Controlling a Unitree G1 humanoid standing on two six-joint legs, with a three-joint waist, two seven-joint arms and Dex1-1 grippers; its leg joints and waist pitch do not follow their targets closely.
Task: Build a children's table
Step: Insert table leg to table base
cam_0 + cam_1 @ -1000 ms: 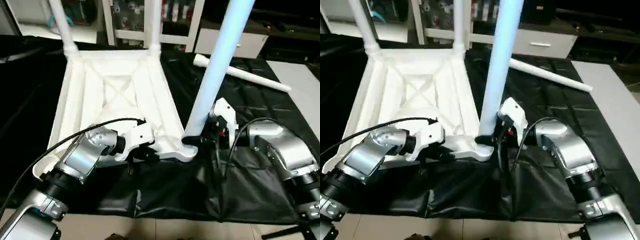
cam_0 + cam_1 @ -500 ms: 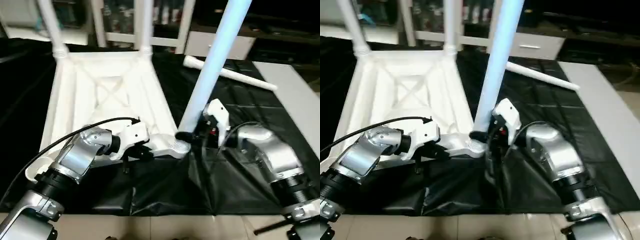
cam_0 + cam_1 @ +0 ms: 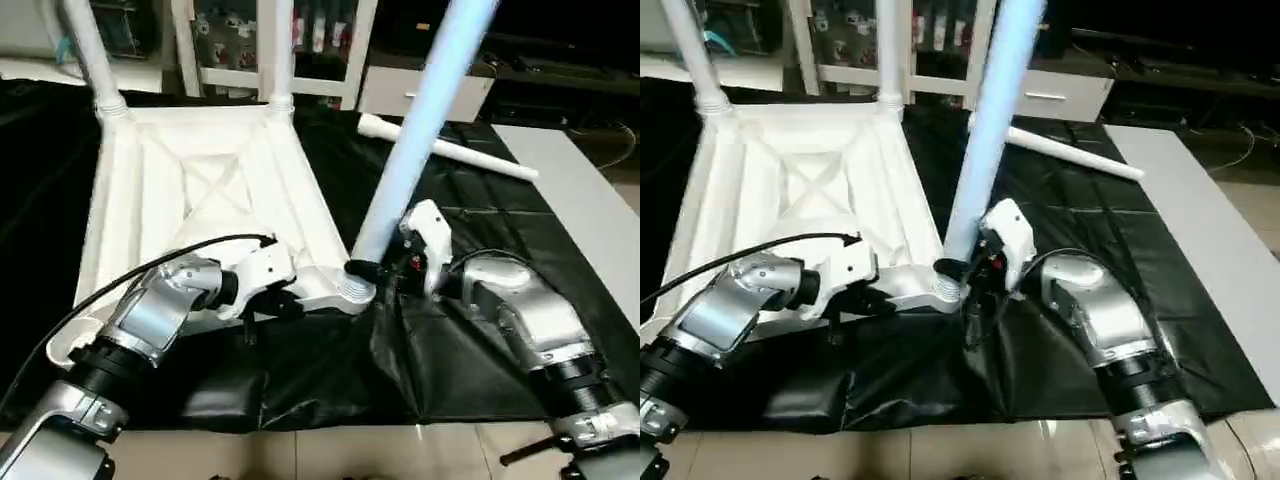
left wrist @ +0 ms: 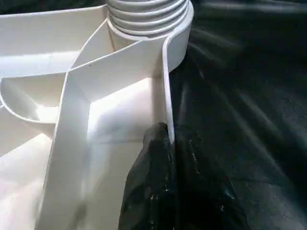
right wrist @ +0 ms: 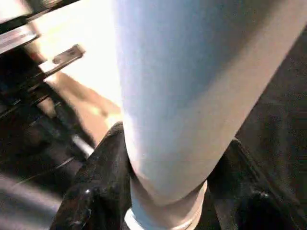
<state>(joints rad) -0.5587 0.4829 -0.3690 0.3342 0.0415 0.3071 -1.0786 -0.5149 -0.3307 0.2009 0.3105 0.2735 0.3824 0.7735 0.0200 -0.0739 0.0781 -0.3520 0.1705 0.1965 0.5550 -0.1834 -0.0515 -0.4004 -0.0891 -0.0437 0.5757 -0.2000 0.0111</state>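
Observation:
The white table top [image 3: 200, 170] lies underside up on a black mat, X ribs showing. Two white legs [image 3: 280, 50] stand in its far corner sockets. A third leg [image 3: 410, 140] leans with its foot at the near right socket [image 3: 352, 290], whose threaded collar [image 4: 146, 19] appears in the left wrist view. My right gripper [image 3: 372, 272] is shut on this leg just above the socket, a black finger [image 5: 91, 191] on each side. My left gripper [image 3: 262, 308] is shut on the top's rim [image 4: 165, 96] beside that corner. The fourth leg [image 3: 450, 150] lies on the mat at the far right.
The black mat [image 3: 470, 360] is creased and bunched in front of the near right corner. Shelving and a low cabinet [image 3: 420, 90] stand behind the table. A pale floor strip [image 3: 590, 200] runs along the right, and tiles [image 3: 330, 450] border the mat's near edge.
The head view has swung and tilted. My right forearm has turned a little around the leg, which stays at the near right socket. My left gripper keeps its hold on the rim.

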